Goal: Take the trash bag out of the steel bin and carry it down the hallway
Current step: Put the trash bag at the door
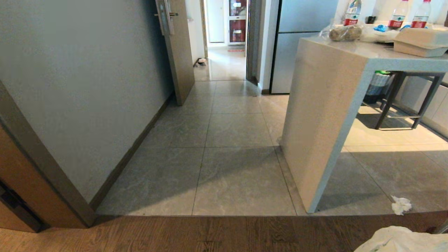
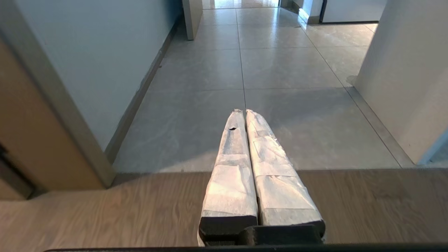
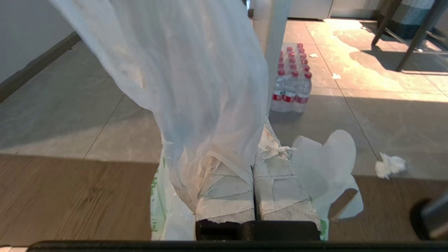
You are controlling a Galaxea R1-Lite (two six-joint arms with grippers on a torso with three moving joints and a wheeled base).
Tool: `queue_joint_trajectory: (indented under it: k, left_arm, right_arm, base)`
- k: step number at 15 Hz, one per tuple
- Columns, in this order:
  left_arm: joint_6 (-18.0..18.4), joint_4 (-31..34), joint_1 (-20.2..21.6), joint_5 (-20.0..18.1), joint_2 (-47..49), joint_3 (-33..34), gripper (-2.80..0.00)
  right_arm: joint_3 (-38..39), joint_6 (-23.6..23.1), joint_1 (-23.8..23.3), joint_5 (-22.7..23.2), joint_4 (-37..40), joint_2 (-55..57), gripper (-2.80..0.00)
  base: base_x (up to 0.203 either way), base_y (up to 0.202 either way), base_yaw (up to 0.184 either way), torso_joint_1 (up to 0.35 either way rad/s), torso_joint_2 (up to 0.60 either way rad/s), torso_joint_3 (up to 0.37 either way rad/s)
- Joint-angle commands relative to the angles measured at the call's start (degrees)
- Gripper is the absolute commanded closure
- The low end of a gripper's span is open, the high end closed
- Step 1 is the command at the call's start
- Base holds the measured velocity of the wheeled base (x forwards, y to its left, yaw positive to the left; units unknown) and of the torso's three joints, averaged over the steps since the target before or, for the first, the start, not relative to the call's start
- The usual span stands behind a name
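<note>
Currently, per view:
head view: neither arm visible; only a corner of the trash bag (image 1: pixel 402 241) shows at the lower right edge, plus the hallway (image 1: pixel 224 70) running ahead past an open door (image 1: pixel 176 49), a counter (image 1: pixel 325 115) with bottles (image 1: pixel 397 15) on top, and a crumpled tissue (image 1: pixel 401 204) on the tiles.
left wrist view: left gripper (image 2: pixel 245 113) with taped fingers (image 2: pixel 231 168) pressed together, nothing between them; it points over the wood floor (image 2: pixel 105 210) edge toward the tiles. No bag in this view.
right wrist view: only view that shows the grip. right gripper (image 3: pixel 252 168) fingers closed, white film of the trash bag (image 3: pixel 196 77) pinched between them.
bag vs jaws: film rises from the pinch and drapes ahead of and above the right fingers, hiding the tips; a loose flap lies just beside them, green print shows at the other side near the finger bases.
also here: bottle pack (image 3: pixel 292 84) standing on the tiles beyond the jaws, tissue (image 3: pixel 389 165) well off to one side.
steel bin: cannot identify it in any view.
</note>
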Motion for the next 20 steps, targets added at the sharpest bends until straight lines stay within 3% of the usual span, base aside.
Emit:
queue_joint_trajectory:
  k: [1,20]
  left_arm:
    - [0.26,-0.02,0.0,0.0,-0.02,0.0,0.0]
    - [-0.44,-0.02,0.0,0.09,0.06,0.0,0.0]
  right_arm:
    - [0.01,-0.05,0.02,0.0,-0.01,-2.22,0.0]
    - [0.01,-0.05,0.02,-0.01,-0.01,-2.22,0.0]
  base:
    - [0.19,0.0,0.002,0.002,0.01,0.001]
    - [0.19,0.0,0.001,0.002,0.0,0.002]
